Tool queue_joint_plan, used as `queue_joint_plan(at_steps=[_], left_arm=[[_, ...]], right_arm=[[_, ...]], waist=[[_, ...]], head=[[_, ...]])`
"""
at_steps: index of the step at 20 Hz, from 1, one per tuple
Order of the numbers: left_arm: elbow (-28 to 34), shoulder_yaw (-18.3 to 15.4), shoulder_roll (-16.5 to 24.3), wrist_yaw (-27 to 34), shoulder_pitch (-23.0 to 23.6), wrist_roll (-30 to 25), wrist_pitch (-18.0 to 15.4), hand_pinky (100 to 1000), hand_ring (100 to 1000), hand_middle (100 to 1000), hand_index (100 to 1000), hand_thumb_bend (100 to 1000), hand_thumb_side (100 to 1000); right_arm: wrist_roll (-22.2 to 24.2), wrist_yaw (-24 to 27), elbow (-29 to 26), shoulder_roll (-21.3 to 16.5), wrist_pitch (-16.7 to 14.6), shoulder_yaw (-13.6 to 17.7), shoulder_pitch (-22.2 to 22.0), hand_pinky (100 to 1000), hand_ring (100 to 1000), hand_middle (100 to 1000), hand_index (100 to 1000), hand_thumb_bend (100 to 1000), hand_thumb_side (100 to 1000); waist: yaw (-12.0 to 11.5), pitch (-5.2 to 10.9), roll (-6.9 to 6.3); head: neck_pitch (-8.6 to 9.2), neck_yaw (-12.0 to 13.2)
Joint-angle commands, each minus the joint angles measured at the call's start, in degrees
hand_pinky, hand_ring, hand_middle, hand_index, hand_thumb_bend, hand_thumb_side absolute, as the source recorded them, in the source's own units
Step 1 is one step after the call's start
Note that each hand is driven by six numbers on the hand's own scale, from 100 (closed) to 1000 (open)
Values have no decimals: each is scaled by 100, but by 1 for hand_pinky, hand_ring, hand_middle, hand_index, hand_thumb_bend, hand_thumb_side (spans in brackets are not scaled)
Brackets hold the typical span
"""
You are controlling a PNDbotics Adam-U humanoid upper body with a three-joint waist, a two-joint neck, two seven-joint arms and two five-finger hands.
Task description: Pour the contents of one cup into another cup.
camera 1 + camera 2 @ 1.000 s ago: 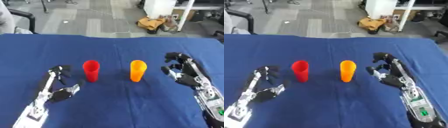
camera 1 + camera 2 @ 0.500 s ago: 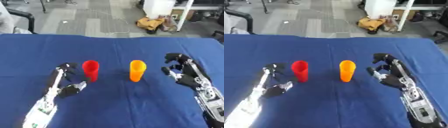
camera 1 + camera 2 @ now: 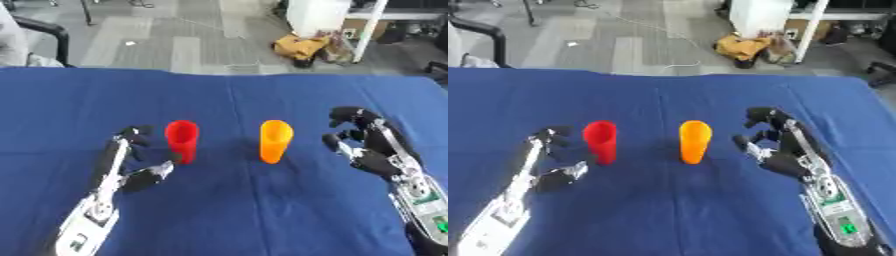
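- I see the red cup (image 3: 182, 140) upright on the blue table (image 3: 227, 215), left of centre in the frame, its open mouth facing up.
- The orange cup (image 3: 275, 140) stands upright just right of centre, level with the red one and apart from it, with bare cloth between them.
- I can't tell what is inside either cup.
- My left hand (image 3: 136, 162) comes in from the lower left and sits right beside the red cup, on that cup's left side.
- Its fingers (image 3: 131, 135) are spread and reach up next to the cup wall; the thumb (image 3: 150, 175) points toward the cup's base. The hand is open and not wrapped around anything.
- I can't tell whether the thumb tip touches the base of the red cup; it looks very close.
- My right hand (image 3: 773, 145) comes in from the lower right and sits at centre right of the frame, near the orange cup but clear of it.
- Its fingers are loosely curved, palm turned toward the orange cup, nothing in it, so I call it open.
- A grey floor and a yellow bag (image 3: 302, 47) show along the top of the frame.
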State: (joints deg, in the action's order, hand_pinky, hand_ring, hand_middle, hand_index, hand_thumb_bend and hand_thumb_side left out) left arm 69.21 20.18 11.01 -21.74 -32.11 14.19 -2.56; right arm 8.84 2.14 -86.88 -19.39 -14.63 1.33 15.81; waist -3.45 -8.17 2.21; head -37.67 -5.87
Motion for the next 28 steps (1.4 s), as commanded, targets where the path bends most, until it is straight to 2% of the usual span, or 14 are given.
queue_joint_plan(at_steps=[1,10,28], left_arm=[[-110,-19,-18,-27,-164,-20,-32,476,652,696,810,570,385],[-415,-46,-39,-54,-400,-86,-117,477,651,696,811,574,386],[-605,-45,-7,-142,-715,-176,-181,480,649,691,808,576,382]], right_arm=[[12,5,-65,-90,-10,7,69,502,852,567,779,498,330],[27,7,-67,-73,-19,-3,76,503,852,567,779,496,327],[63,17,-64,-45,-31,-9,99,503,853,568,779,500,327]], waist=[[20,58,0],[84,29,28],[234,-27,44]], head=[[19,20],[36,39],[56,57]])
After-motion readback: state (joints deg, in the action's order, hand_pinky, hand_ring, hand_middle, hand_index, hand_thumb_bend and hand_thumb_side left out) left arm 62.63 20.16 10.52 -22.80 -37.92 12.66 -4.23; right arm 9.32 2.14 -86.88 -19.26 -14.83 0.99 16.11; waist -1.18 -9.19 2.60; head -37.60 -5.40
